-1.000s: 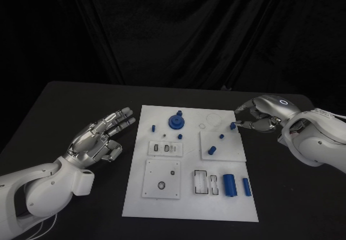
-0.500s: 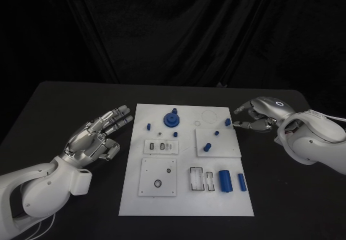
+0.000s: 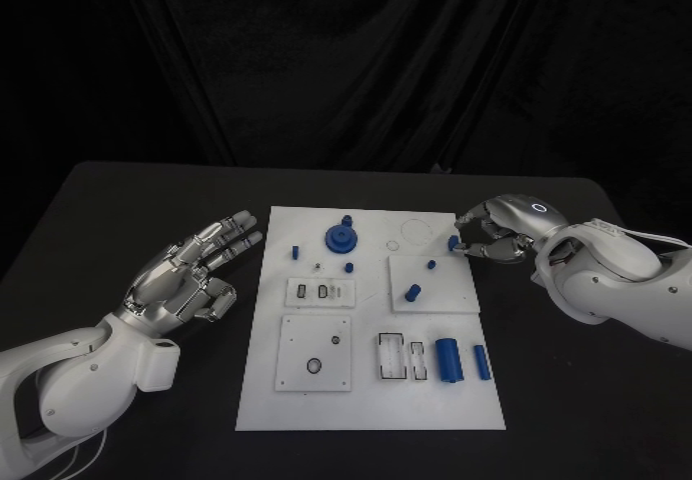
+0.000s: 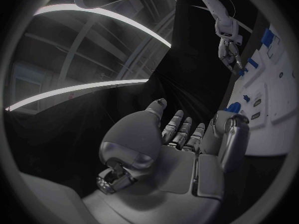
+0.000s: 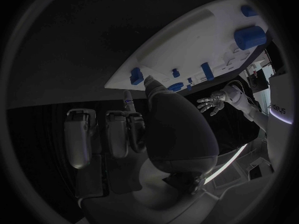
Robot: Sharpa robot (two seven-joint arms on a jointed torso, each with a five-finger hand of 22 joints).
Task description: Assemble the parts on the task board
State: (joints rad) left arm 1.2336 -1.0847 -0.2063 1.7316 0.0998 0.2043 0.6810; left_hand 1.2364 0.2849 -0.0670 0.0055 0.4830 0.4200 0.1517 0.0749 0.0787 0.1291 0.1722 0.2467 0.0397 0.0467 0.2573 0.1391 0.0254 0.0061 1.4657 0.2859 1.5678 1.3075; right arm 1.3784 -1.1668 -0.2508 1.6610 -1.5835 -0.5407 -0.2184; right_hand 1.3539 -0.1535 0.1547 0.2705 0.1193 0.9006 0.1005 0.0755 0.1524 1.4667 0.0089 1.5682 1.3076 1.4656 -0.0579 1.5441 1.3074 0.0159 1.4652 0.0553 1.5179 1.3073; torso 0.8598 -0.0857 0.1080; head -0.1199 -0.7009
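So the right hand (image 3: 498, 235) is at the far right edge of the task board (image 3: 374, 400), its fingers (image 5: 151, 88) just short of a small blue peg (image 3: 454, 243) there. They haven't actually pinched it yet. Looks like the pick-up step, so next it needs a firm pinch and a lift toward a hole. The peg seems to stand upright, long axis vertical, though it's tiny. The left hand (image 3: 195, 275) hovers over the desk (image 3: 130, 210) left of the board, fingers spread, holding nothing.
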